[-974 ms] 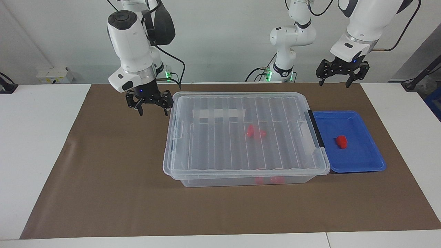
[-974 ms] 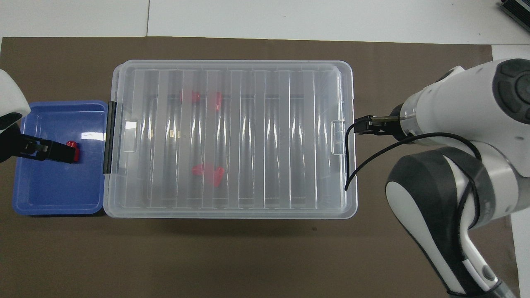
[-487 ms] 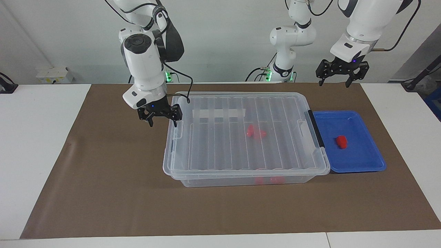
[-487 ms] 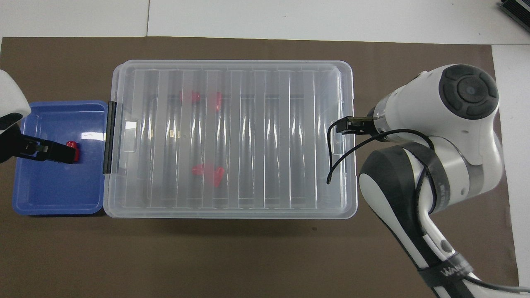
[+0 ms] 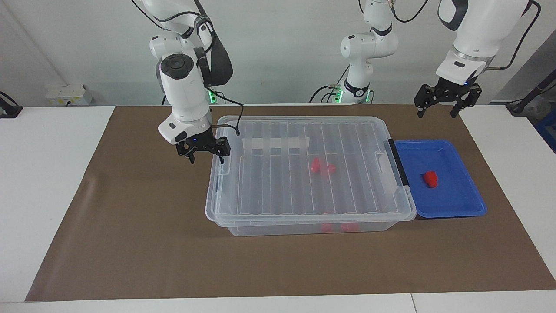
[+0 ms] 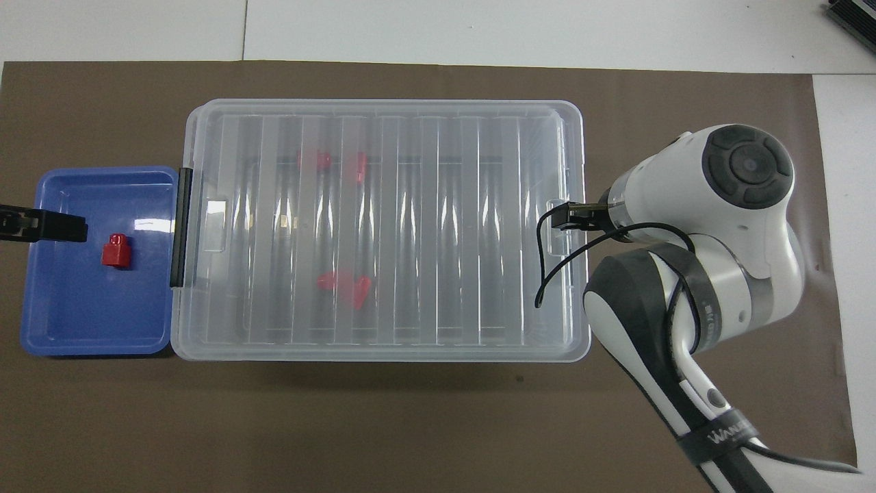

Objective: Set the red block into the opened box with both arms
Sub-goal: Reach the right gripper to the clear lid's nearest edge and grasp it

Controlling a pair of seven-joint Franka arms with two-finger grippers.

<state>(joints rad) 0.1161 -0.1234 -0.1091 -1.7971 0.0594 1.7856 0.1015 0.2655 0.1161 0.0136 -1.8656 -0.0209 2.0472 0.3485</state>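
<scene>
Since a second ago the right gripper [image 5: 206, 160] has come down by the middle of the box's end wall at the right arm's end of the table, and hangs low with its jaws spread wide and holding nothing, one finger over the lid's [image 5: 304, 204] rim and one outside it. Over the same second the left gripper [image 5: 447, 108] has drawn off the blue tray [image 5: 456, 208] toward the left arm's end of the table, so that the red block [image 5: 430, 179] now shows uncovered from above; its jaws also stand wide and empty, high in the air. That block lies in the tray, just beside the box's black handle [image 5: 398, 161]. Inside the closed box several more red blocks [image 5: 322, 167] show through the lid.
</scene>
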